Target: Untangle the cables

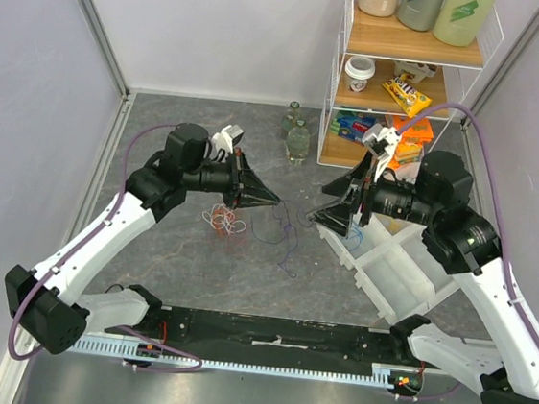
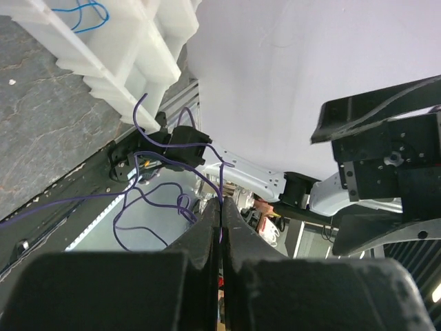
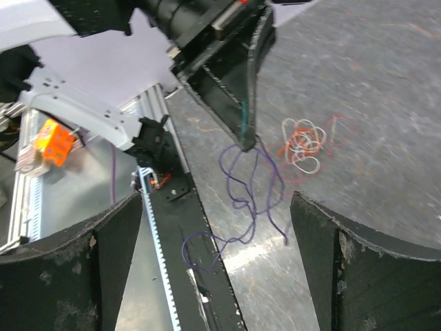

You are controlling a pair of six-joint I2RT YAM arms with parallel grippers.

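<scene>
Lying on the table point(image 1: 185, 270) farthest left of the white tray point(image 1: 406, 274), a small tangle point(image 1: 224, 220) of cables sits beside the left tool point(image 1: 268, 200) and is not touched by it. That tool, also left of the tray, is closed tight on one purple cable point(image 1: 287, 245), pinched between its fingertips. The strand drops from there in loose loops to the table, between tool and tray. The right tool point(image 1: 334, 207) hangs at the tray's left edge with its jaws spread wide and nothing in them. It faces the left tool's tips, and the purple cable is apart from both its fingers. Inside one compartment of the tray lies a blue cable point(image 2: 81, 14).

The tangle is a knot of thin orange, white and red loops. How many strands it holds cannot be told. The purple cable is a single thin thread, kinked and curling. The blue one shows as a couple of loose curves.

Count: two tools, one tangle, one purple cable, one blue cable, one tray.
</scene>
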